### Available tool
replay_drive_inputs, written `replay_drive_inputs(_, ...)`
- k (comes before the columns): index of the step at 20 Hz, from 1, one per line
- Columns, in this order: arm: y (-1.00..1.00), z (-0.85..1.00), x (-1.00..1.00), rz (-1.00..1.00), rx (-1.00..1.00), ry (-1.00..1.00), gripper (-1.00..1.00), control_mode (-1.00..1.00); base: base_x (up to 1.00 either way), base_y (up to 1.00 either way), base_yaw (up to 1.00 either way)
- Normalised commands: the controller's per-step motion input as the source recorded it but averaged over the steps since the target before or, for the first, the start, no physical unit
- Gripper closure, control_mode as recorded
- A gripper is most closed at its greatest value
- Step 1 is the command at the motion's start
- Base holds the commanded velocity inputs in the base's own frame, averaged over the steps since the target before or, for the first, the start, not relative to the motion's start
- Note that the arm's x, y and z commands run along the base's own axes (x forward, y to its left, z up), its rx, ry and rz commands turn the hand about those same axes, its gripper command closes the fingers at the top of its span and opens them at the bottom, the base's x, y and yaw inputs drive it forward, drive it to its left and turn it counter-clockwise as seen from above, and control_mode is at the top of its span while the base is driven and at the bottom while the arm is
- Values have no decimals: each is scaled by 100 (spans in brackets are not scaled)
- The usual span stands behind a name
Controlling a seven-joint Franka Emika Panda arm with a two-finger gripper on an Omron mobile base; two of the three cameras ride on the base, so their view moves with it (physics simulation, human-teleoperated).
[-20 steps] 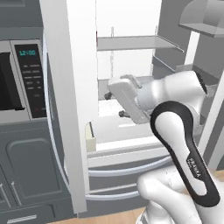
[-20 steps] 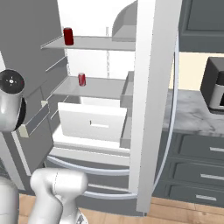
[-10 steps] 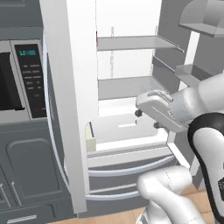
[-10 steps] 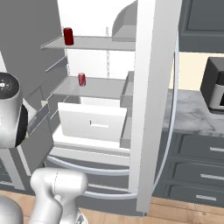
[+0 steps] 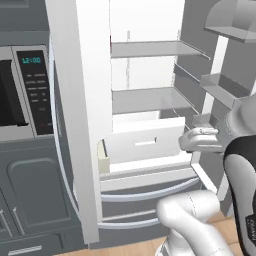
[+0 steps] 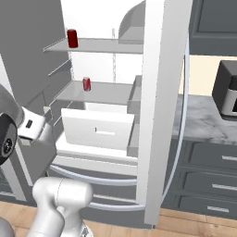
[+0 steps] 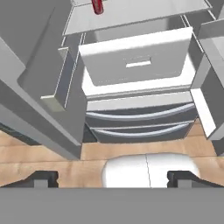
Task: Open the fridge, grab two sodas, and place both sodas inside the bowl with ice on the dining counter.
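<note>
The fridge [image 6: 162, 92] stands with both doors swung open, showing its white shelved interior [image 5: 145, 100]. One soda [image 6: 72, 38] stands on the upper shelf and a second soda [image 6: 86, 84] on the shelf below; a red can [image 7: 97, 6] also shows at the top edge of the hand view. My gripper [image 7: 113, 178] is open and empty, and looks down at the white drawer [image 7: 140, 63] and the floor. The hand [image 5: 200, 140] hangs in front of the fridge, low at its right side, well away from both cans. The bowl and the dining counter are out of view.
The left fridge door [image 5: 75, 125] juts toward me, and a grey wall oven with a black panel [image 5: 35, 90] sits left of it. Door bins [image 5: 220, 87] hang on the right door. A marbled counter [image 6: 203, 122] carries a dark appliance [image 6: 227, 92].
The arm has swung from in front of the middle shelves toward the right door's side, and the hand has sunk a little. The cans and doors have not moved.
</note>
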Motion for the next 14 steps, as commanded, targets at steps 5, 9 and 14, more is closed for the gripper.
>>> replay_drive_inputs(5,-65,-43,2,2,-38,-7,-100,-100,0,0,0)
replay_drive_inputs(9,-49,-35,12,7,-27,-2,-100,-100,0,0,0)
replay_drive_inputs(14,0,-18,37,3,-2,-1,-100,-100,0,0,0)
